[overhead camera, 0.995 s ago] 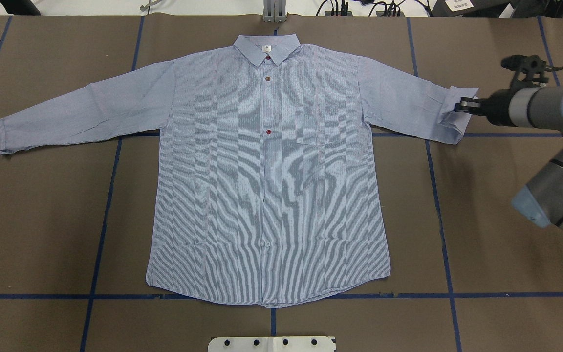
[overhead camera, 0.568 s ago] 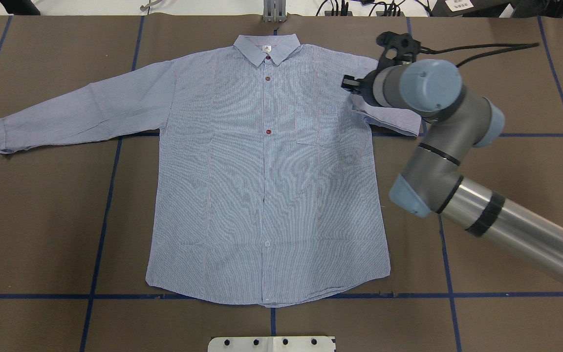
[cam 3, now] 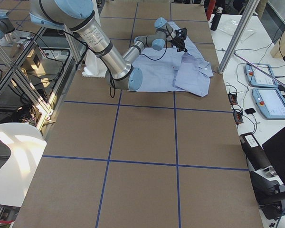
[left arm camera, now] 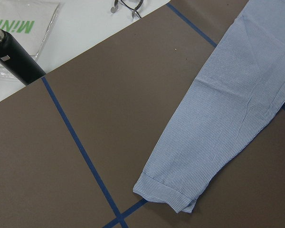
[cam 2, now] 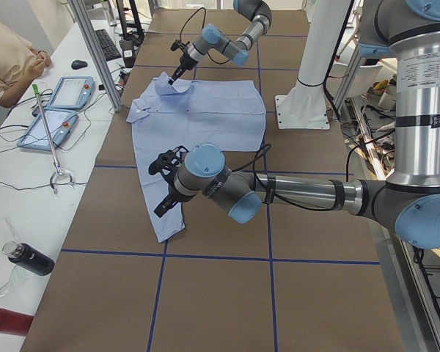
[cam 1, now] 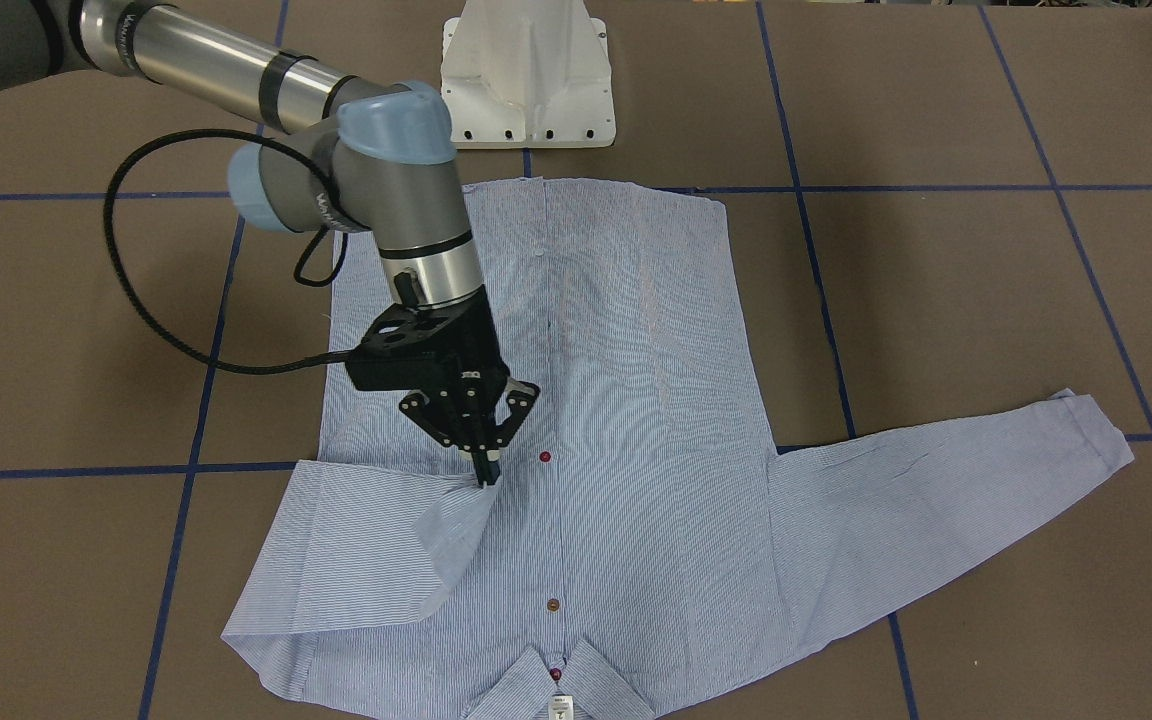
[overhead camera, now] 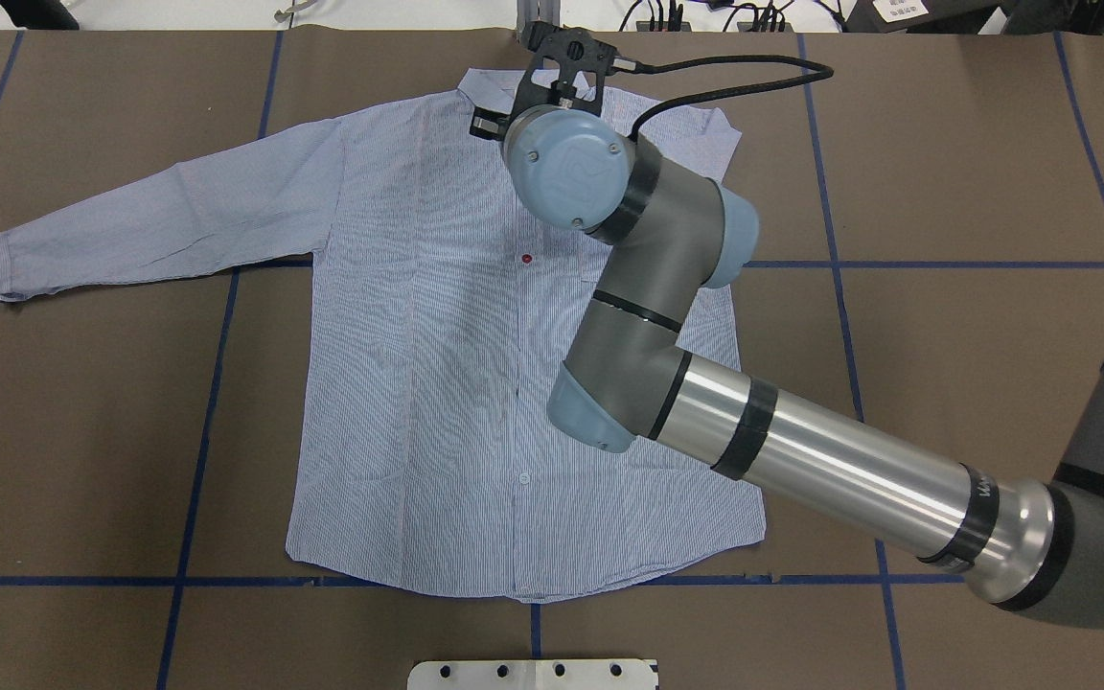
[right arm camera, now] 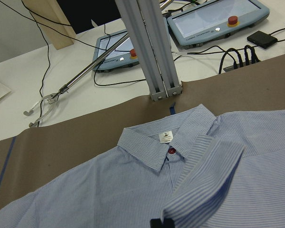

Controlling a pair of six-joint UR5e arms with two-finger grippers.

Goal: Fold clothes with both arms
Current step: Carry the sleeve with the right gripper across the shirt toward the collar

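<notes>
The right gripper [cam 1: 484,470] is closed, its fingers pinching a cuff [right arm camera: 206,166] of the shirt [cam 1: 636,400]. The sleeve [cam 1: 356,560] on the robot's right is drawn in over the chest. Its cloth rises in a ridge to the fingertips, just beside a dark red button [cam 1: 545,457] on the placket. The shirt is light blue with fine white stripes and lies buttoned and face-up on the brown table [cam 1: 936,280]. Its collar [right arm camera: 152,147], with a white tag [right arm camera: 166,137], lies at the edge away from the robot. The other sleeve [overhead camera: 149,225] stretches out flat. The left gripper [cam 2: 160,211] hangs above that sleeve's end; it is open.
</notes>
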